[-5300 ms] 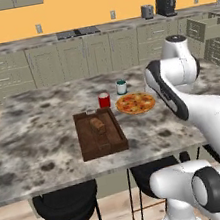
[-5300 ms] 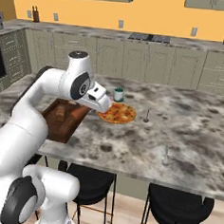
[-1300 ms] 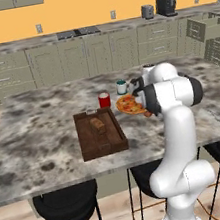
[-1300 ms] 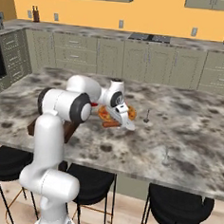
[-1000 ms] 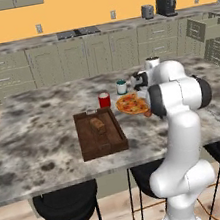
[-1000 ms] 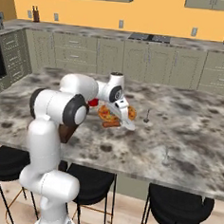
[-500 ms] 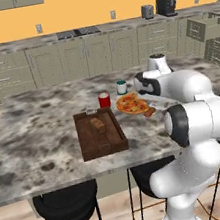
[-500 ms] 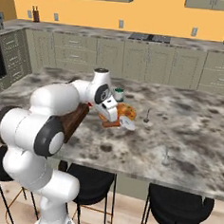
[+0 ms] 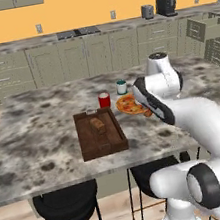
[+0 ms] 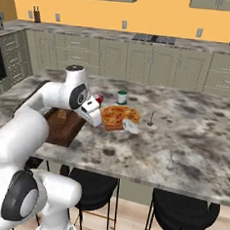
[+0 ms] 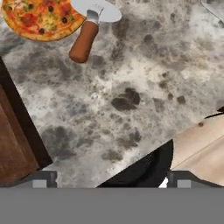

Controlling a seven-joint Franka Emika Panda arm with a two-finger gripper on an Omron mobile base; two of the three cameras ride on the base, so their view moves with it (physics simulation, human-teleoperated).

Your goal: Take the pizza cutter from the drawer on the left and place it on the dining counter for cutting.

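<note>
My gripper [image 10: 96, 116] hangs with its fingers spread wide and nothing between them, above the marble of the dining counter [image 9: 48, 152] and apart from the stone. In the hand view I look down on the counter near its front edge, where the dark round seat of a stool [image 11: 144, 170] and pale wooden floor [image 11: 201, 144] show past the lip. The pizza cutter [image 11: 89, 30] lies flat on the counter, free of my fingers: its brown wooden handle points toward the front edge and its silver wheel lies right at the rim of the pizza [image 11: 41, 17], touching or slightly overlapping it. In the right base view I see that wheel as a pale disc [image 10: 131, 129] at the pizza's [image 10: 118, 116] near right side. A dark wooden tray [image 9: 99, 132] sits just beside the pizza, toward the left end of the counter, with a small loaf of bread [image 9: 98, 125] on it. Behind the tray and pizza stand a red cup [image 9: 104, 100] and a green-lidded jar [image 9: 122, 87], close together near the middle of the counter. Toward the right end I see two thin upright things [image 10: 150, 121] on the stone, too small for me to name. At the far right of the left base view a drawer [image 9: 209, 28] stands pulled out from the wall cabinets.
</note>
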